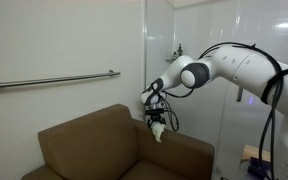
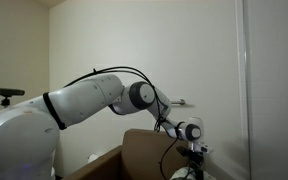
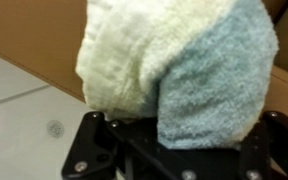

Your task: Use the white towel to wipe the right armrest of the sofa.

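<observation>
A brown sofa stands against the wall. My gripper hangs just above its armrest on the right in an exterior view, shut on a white towel that dangles onto the armrest top. In the wrist view the bunched towel fills the frame between the black jaws, with brown sofa behind it. In an exterior view the gripper sits low over the sofa back; the towel is hardly visible there.
A metal grab rail runs along the wall above the sofa. A glass partition stands behind the arm. A wooden item sits at the far right. A black camera on a stand shows at the left edge.
</observation>
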Action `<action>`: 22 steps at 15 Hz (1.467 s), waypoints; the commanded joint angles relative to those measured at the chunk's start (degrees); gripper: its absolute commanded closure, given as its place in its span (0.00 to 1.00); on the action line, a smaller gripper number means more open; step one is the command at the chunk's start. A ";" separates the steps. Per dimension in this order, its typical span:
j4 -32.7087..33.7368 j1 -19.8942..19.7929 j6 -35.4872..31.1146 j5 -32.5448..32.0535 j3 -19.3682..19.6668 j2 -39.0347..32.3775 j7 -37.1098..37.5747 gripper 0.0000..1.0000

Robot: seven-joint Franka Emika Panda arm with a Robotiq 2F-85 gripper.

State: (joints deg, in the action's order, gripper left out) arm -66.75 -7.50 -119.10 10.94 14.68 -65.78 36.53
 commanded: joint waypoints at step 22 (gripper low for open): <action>-46.22 -1.49 -16.63 2.81 0.09 24.04 -5.52 0.91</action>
State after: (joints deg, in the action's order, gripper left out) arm -101.91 -9.06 -131.53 12.63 14.26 -47.79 32.05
